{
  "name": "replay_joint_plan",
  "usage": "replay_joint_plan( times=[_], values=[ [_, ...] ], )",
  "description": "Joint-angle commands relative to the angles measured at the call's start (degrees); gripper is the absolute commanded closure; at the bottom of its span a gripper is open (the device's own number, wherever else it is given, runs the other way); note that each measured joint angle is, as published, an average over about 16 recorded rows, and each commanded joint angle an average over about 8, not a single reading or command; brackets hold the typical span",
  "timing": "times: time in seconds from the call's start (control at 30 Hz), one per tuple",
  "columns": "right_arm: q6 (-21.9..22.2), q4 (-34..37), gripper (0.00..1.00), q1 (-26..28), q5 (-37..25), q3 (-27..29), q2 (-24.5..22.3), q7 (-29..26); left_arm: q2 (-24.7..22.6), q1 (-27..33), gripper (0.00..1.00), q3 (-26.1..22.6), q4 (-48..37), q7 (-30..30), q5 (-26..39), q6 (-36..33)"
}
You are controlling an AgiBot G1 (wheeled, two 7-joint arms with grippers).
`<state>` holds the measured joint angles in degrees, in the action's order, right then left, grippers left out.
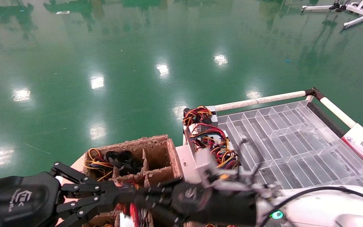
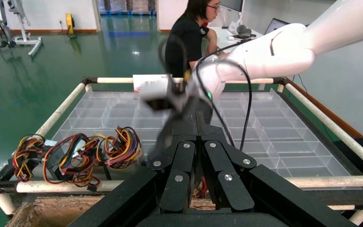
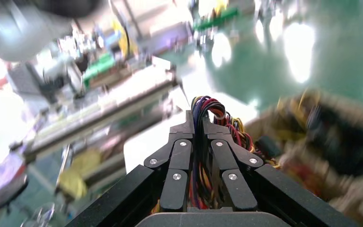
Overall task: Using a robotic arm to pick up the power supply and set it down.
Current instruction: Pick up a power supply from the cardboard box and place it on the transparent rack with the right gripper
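My right gripper [image 3: 197, 118], on the white robotic arm [image 1: 320, 201], is shut on the power supply's bundle of red, purple, black and yellow wires [image 3: 209, 105]. In the head view this gripper [image 1: 143, 197] hangs blurred at the bottom centre over the cardboard box, with the red wires [image 1: 134, 212] dangling under it. The power supply's metal body is mostly hidden beneath the two grippers. My left gripper [image 1: 123, 193] reaches in from the lower left, close to the right one. Its fingers [image 2: 186, 142] are shut on the power supply's wires too.
A divided cardboard box [image 1: 156, 151] holds more wire bundles. To its right lies a clear compartment tray [image 1: 288, 138] framed by white pipe rails [image 1: 263, 100]. Like units with yellow-orange wires [image 1: 213, 142] sit along the tray's near-left edge. A person [image 2: 189, 38] sits beyond the tray.
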<state>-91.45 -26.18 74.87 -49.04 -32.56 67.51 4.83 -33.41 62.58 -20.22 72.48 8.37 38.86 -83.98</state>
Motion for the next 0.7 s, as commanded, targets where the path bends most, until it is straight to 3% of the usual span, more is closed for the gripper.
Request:
replay_joint_plan(
  times=[0.03, 0.17, 0.43, 0.7],
  values=[
    [-0.1, -3.0, 1.0, -1.2, 3.9, 0.8, -1.5, -1.1, 0.0, 0.0, 0.14, 0.0, 0.0, 0.0, 0.0, 0.0],
    [0.2, -7.7, 1.0, -1.9, 10.1, 1.9, -4.2, -2.4, 0.0, 0.0, 0.0, 0.0, 0.0, 0.0, 0.0, 0.0],
    [0.5, -10.5, 1.0, 2.8, 15.9, 2.3, -8.2, -3.8, 0.0, 0.0, 0.0, 0.0, 0.0, 0.0, 0.0, 0.0],
    [1.6, -4.2, 1.0, 13.9, 15.0, 1.3, -12.0, -3.7, 0.0, 0.0, 0.0, 0.0, 0.0, 0.0, 0.0, 0.0]
  ],
)
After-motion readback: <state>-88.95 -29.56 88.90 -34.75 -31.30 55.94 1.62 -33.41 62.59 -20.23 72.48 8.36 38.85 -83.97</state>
